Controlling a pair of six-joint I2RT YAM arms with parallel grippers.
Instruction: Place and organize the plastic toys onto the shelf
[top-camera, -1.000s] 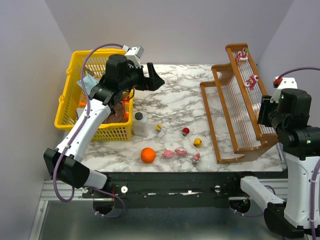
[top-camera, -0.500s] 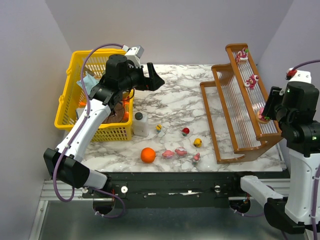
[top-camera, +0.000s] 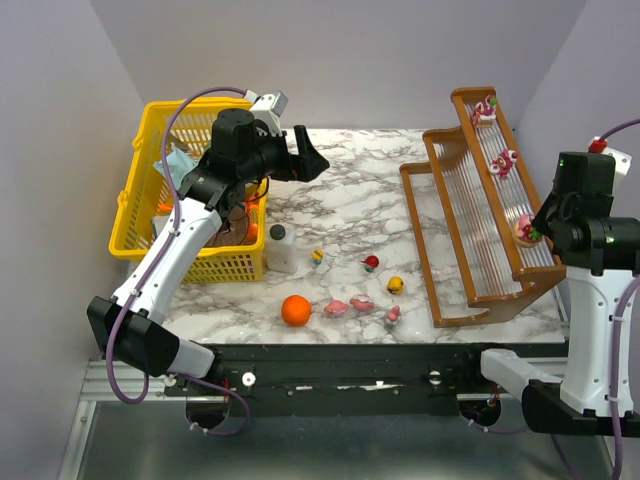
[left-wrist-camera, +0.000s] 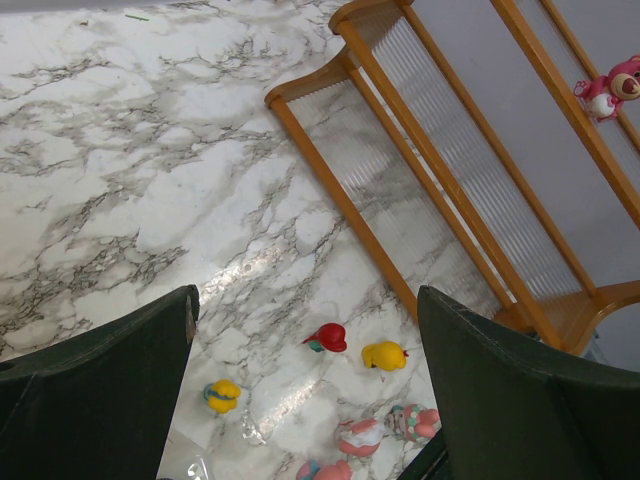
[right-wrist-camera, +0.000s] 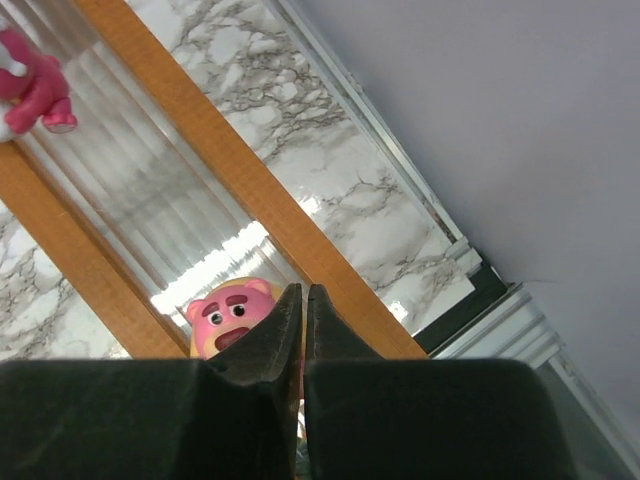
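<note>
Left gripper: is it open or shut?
Open. In the left wrist view, the left gripper has its two dark fingers far apart, with the marble table and a red toy showing between them.

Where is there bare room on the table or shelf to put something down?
On the shelf, the two lower tiers are bare, as is the marble between basket and shelf. Crowded: the toys and ball along the near edge.

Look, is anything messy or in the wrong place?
Yes. Six tiny plastic toys lie scattered on the marble table beside the orange ball, not on the brown wooden shelf, where three pink toys already sit.
</note>
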